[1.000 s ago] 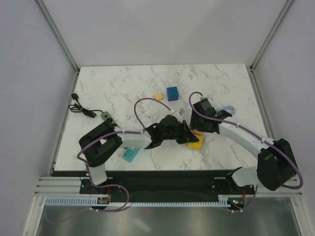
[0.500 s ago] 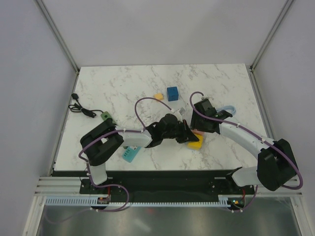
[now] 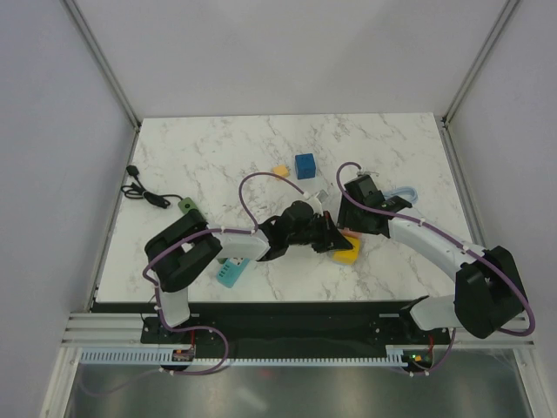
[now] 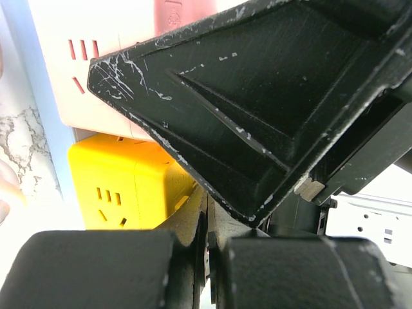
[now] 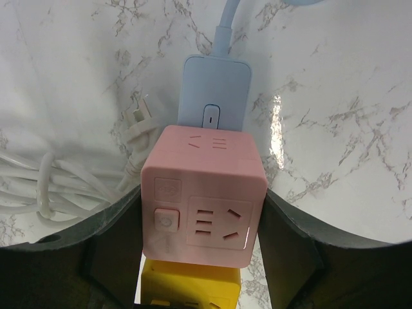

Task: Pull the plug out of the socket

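A pink socket cube [image 5: 206, 193] sits between my right gripper's [image 5: 203, 225] two fingers, which press on its left and right sides. A light blue power strip with a light blue cable [image 3: 402, 192] lies under the cube. A yellow socket cube [image 5: 190, 286] lies against its near side and also shows in the top view [image 3: 346, 252]. My left gripper [image 4: 209, 199] is shut and close to the yellow cube [image 4: 122, 193], right beside my right gripper's finger [image 4: 257, 109]. In the top view both grippers meet at the table's middle [image 3: 335, 235].
A coiled white cable [image 5: 51, 174] with a loose white plug [image 5: 138, 122] lies left of the pink cube. A blue cube [image 3: 305, 165], a small yellow block [image 3: 280, 171], a teal block [image 3: 231, 274] and a green block [image 3: 185, 206] with a black cable [image 3: 139, 192] lie on the marble table.
My left arm has shifted very slightly near the yellow cube. The right gripper and the pink cube have not visibly moved.
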Robot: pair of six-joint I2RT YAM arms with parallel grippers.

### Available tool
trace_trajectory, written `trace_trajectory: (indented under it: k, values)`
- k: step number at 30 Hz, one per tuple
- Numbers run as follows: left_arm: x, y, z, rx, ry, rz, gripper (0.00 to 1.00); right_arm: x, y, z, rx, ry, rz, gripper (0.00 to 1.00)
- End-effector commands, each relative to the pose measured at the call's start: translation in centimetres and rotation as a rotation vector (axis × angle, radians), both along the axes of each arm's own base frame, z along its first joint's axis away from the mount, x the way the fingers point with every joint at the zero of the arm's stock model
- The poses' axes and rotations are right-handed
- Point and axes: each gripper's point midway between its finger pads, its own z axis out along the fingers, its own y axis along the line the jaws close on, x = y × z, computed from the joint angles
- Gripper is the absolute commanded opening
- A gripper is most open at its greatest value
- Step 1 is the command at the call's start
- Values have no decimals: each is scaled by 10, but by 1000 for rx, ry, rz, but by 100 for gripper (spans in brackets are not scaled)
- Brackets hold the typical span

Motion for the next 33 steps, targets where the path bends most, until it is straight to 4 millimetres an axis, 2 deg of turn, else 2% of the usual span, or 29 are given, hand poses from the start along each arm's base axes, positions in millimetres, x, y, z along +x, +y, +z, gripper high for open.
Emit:
trace_trajectory:
  k: [1, 3, 8, 11, 18, 21, 25, 27, 28, 30, 31, 33]
  values:
    - [6, 44, -95, 301, 105, 95, 2, 15, 1, 37, 3, -114, 20, 0]
    - [5, 45, -98, 312, 120, 98, 2, 14, -2, 39, 8, -102, 8, 0]
    - [5, 49, -106, 337, 139, 120, 2, 14, 6, 45, 167, -58, 36, 0]
    - [5, 48, -108, 341, 149, 121, 2, 14, 6, 38, 186, -33, 43, 0]
    - [9, 49, -110, 370, 156, 137, 2, 12, -6, 39, 84, -78, -7, 0]
    - [14, 52, -113, 384, 158, 155, 2, 5, 2, 30, 63, -65, -4, 0]
    - [14, 57, -117, 392, 169, 158, 2, 3, -15, 35, 13, -104, -52, 0]
    - [14, 61, -120, 396, 173, 162, 2, 4, -18, 36, 33, -92, -50, 0]
    - [14, 62, -121, 395, 176, 161, 2, 1, -12, 37, 83, -79, -25, 0]
    - [15, 62, -122, 378, 191, 152, 2, 0, -16, 28, 168, -45, -34, 0]
    - [15, 62, -122, 365, 193, 146, 2, 3, -10, 32, 251, -46, -16, 0]
    - [17, 57, -114, 327, 160, 110, 2, 3, -15, 28, 219, -44, -24, 0]
